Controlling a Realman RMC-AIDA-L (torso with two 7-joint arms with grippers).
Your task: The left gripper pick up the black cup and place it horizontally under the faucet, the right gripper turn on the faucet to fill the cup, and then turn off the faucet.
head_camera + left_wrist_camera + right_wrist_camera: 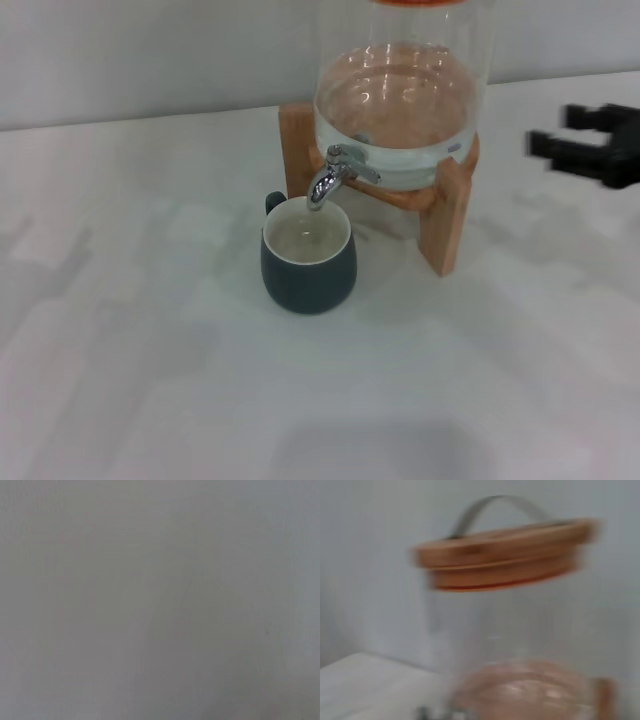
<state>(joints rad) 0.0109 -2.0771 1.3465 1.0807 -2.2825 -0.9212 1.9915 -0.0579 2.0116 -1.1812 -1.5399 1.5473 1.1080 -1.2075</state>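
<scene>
The black cup (308,262) stands upright near the middle of the white desk (150,380), water inside it, its rim right beneath the spout of the chrome faucet (335,175), handle turned toward the back. Just behind, the glass water dispenser (400,110) sits part-filled on its wooden stand (445,215), and the right wrist view catches its wooden lid (505,550) with a metal bail handle. Out by the desk's right edge the right gripper (560,140) hangs well apart from the dispenser, fingers spread and holding nothing; the left gripper is nowhere in sight.
</scene>
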